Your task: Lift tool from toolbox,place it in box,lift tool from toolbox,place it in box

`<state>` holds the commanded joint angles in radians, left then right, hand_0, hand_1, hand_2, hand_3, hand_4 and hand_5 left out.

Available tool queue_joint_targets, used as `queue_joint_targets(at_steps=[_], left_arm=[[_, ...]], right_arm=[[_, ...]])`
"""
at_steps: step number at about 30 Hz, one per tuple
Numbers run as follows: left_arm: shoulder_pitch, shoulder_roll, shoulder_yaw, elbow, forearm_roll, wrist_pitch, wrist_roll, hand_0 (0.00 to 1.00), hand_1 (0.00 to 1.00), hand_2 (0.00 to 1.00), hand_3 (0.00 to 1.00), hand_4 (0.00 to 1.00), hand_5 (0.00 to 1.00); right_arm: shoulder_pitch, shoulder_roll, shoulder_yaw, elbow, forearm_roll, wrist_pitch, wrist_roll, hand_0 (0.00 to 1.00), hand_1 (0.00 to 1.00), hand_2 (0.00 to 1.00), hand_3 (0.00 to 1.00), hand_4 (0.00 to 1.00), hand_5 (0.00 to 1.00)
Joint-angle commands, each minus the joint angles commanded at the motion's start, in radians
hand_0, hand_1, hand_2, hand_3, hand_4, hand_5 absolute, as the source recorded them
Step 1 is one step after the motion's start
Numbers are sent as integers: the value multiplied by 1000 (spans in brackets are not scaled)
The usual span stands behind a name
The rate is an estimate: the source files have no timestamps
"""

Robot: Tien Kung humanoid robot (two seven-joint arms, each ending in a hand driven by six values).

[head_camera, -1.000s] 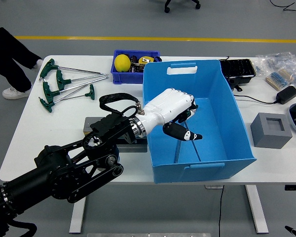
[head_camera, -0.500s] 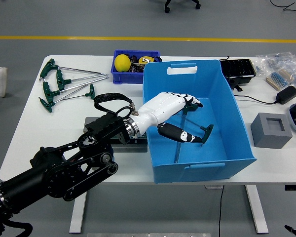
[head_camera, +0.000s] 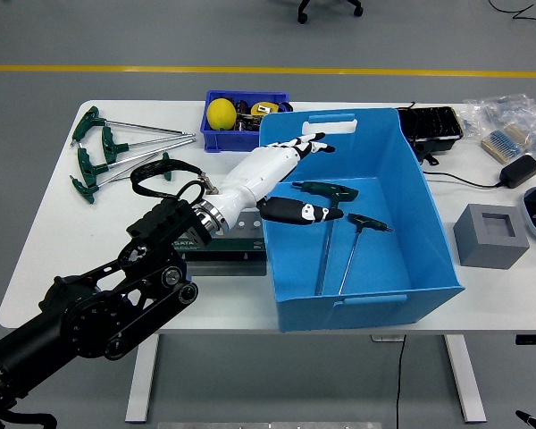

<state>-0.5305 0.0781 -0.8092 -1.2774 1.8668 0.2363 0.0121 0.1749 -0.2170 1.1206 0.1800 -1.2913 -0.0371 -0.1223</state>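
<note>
Two green-handled T-handle wrenches point(head_camera: 339, 241) lie on the floor of the big blue box point(head_camera: 411, 286). The left hand point(head_camera: 281, 174) reaches over its left wall, fingers spread, holding nothing. The dark toolbox point(head_camera: 223, 243) sits beside the box. Five more T-handle wrenches point(head_camera: 116, 156) lie far left.

The left robot hand point(head_camera: 281, 170) is pulling back from the blue box point(head_camera: 411, 192) toward its left wall, fingers now spread and holding nothing, while a second green-handled T-wrench point(head_camera: 357, 234) is now lying on the box floor beside the first T-wrench point(head_camera: 326, 192)
</note>
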Motion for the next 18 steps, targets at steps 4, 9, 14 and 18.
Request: queue_joint_targets(at_steps=[4,9,14,18], left_arm=[[93,-8,-125,-22,-115,44,-27,782,814,900,790,998,744],[206,5,-241,-59,-314,66,-51,743,753,838,749,998,758],[326,33,-314,-102,-528,3,-20,728,740,831,735,998,847],[424,52,-364,-132,-697,-28,-45,728,740,831,735,998,847]], right_arm=[[-1,2,-2,0,4,-1,1,766,685,725,666,947,763],[-1,2,5,0,-8,1,-3,766,686,725,667,947,764],[10,0,-3,0,0,1,1,766,686,725,666,947,763],[12,-1,-10,0,9,0,3,766,686,725,666,947,763]])
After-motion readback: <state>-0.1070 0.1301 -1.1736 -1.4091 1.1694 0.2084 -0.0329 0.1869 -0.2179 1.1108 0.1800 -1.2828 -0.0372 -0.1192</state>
